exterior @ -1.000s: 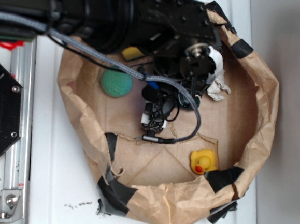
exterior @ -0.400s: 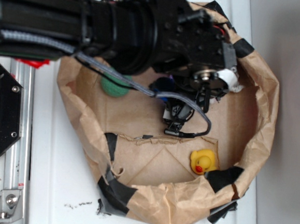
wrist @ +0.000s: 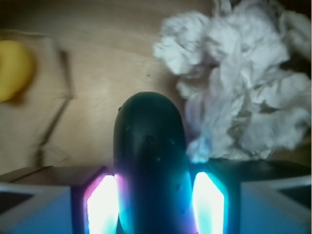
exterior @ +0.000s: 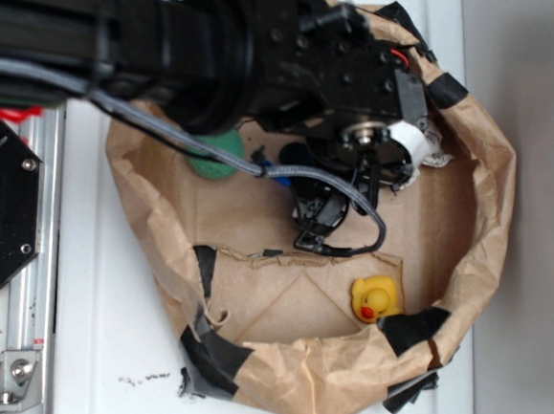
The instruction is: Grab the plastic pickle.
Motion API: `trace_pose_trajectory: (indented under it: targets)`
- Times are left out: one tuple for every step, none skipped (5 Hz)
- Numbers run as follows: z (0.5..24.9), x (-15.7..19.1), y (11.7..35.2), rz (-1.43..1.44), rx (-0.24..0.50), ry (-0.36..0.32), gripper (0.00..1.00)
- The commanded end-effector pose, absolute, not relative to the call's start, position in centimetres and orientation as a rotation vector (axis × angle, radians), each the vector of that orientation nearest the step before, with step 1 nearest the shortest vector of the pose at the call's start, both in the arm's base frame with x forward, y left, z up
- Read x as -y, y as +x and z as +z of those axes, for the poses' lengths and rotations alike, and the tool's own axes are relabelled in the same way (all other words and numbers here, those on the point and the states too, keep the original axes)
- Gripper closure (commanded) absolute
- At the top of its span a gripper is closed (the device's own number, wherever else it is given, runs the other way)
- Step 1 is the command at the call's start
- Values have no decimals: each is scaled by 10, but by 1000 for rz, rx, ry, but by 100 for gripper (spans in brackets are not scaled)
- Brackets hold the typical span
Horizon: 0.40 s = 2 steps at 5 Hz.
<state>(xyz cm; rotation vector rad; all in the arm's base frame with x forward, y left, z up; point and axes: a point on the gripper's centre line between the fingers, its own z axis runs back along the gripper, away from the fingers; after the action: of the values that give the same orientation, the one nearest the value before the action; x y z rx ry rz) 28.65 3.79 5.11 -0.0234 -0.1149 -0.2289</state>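
The gripper (wrist: 155,204) pinches the pickle (wrist: 150,161) between its two glowing fingers (wrist: 103,202), the dark pickle poking forward just beside the crumpled tissue (wrist: 243,83), inside the paper bag (exterior: 490,185), with the duck (exterior: 375,297) well apart.

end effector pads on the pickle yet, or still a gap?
Touching. In the wrist view the plastic pickle sits between the end effector fingers, both glowing pads pressed against its sides with no gap visible.

White tabletop (exterior: 103,347) (grey wall (exterior: 547,190) beside)
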Motion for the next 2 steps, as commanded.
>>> trace_pose_trajectory:
  targets:
    - [128, -10, 271, -158, 417, -5, 100]
    - [158, -16, 248, -52, 489, -142, 100]
